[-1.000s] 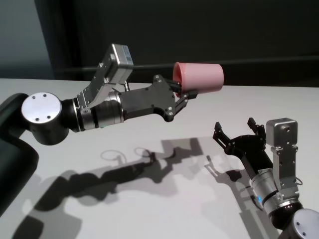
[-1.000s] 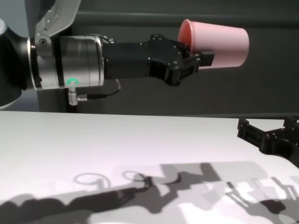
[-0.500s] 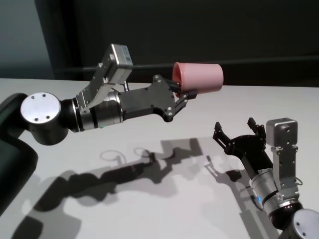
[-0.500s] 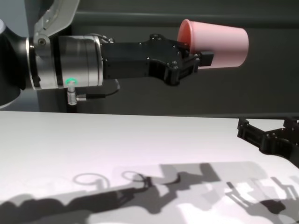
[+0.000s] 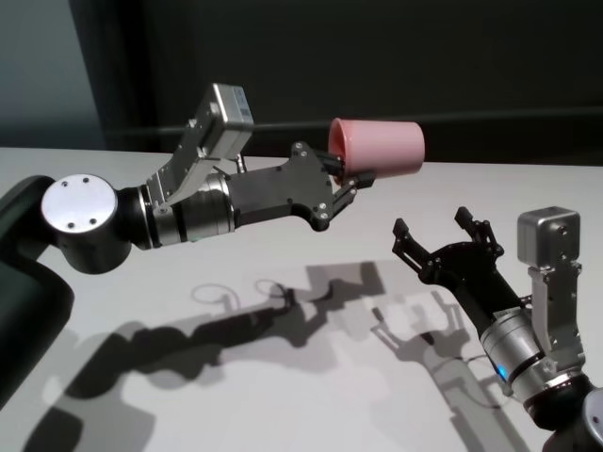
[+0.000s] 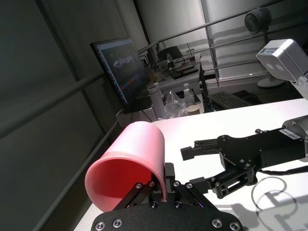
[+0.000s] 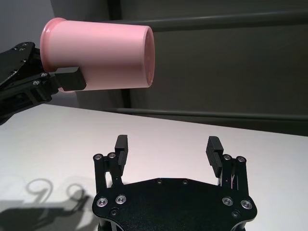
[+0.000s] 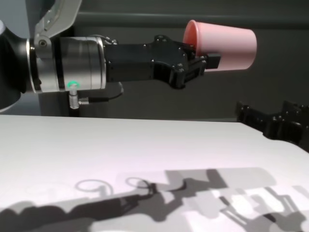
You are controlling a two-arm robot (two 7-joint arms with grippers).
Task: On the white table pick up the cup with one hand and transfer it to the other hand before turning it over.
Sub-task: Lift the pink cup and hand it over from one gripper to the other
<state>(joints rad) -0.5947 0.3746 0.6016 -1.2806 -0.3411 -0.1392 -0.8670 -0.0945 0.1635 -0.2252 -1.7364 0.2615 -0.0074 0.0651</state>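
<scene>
My left gripper (image 5: 350, 178) is shut on the rim of the pink cup (image 5: 379, 147) and holds it on its side, high above the white table (image 5: 283, 377), base pointing right. The cup also shows in the chest view (image 8: 224, 42), the left wrist view (image 6: 130, 163) and the right wrist view (image 7: 103, 54). My right gripper (image 5: 435, 230) is open and empty, below and to the right of the cup, its fingers (image 7: 121, 147) pointing up toward it. It also shows in the chest view (image 8: 268, 116).
The white table carries only the arms' shadows (image 5: 245, 325). A dark wall with a horizontal rail (image 5: 509, 115) stands behind. In the left wrist view a monitor (image 6: 122, 67) and a desk with clutter stand far off.
My right gripper has risen and moved toward the cup. The left arm and the cup have held still.
</scene>
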